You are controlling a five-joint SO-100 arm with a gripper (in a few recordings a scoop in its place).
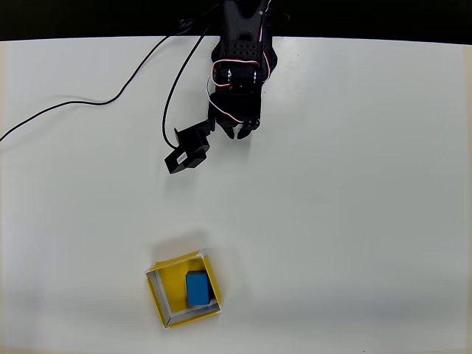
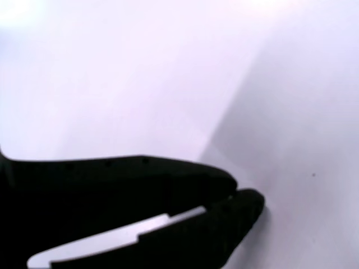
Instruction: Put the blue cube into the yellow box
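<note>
The blue cube (image 1: 198,287) lies inside the yellow box (image 1: 154,297), against its right wall, near the front of the table in the overhead view. My gripper (image 1: 240,133) hangs far from both, close to the arm's base at the back of the table, pointing down. In the wrist view the black fingers meet at their tips, so the gripper (image 2: 240,194) is shut with nothing between them, just above the bare white table.
A small black camera module (image 1: 188,151) on a black cable (image 1: 88,102) is mounted on the left side of the gripper. The white table (image 1: 354,206) stretches open to the right and between the arm and the box.
</note>
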